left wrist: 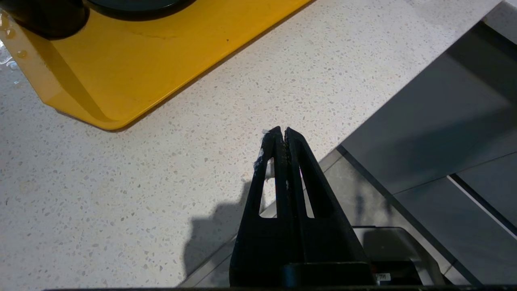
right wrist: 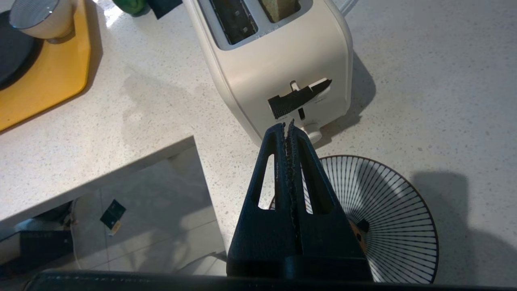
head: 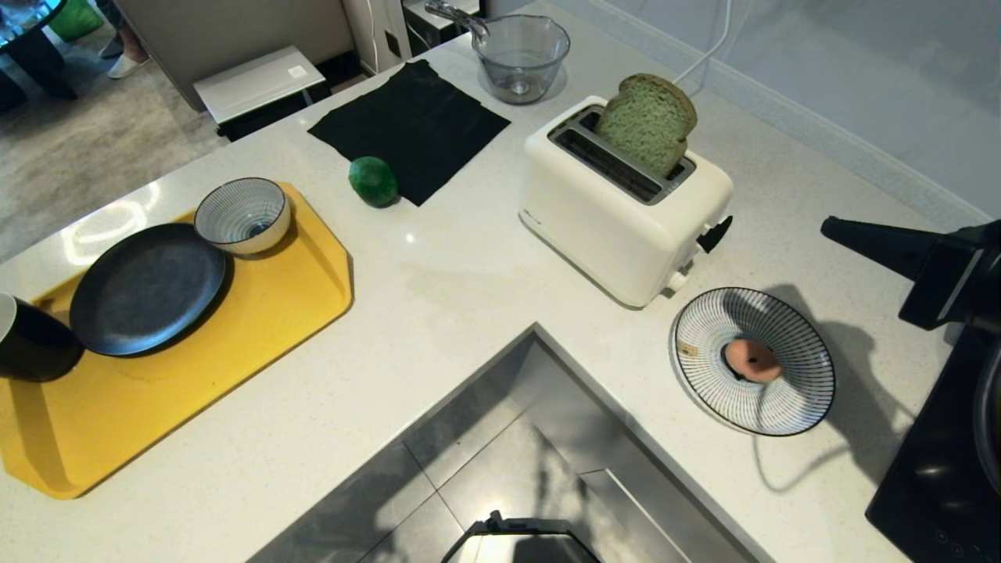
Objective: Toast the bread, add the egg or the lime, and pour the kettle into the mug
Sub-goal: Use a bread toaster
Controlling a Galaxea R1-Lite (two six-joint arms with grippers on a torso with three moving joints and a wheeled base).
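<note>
Head view, left to right: round glossy green lime [head: 373,181]; pale green bread slice [head: 646,123] standing half-sunk in the white toaster [head: 618,219] — its black lever [head: 715,234] lies just beyond the right gripper [right wrist: 286,128], fingers pressed together, empty; left gripper [left wrist: 281,133] likewise — farther off.

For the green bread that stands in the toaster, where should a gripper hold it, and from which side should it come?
Grip the bread by its upper half, from above, with one finger on each flat face. It stands upright in the far slot of the toaster, so only the top part shows; the slot walls hide the rest.
</note>
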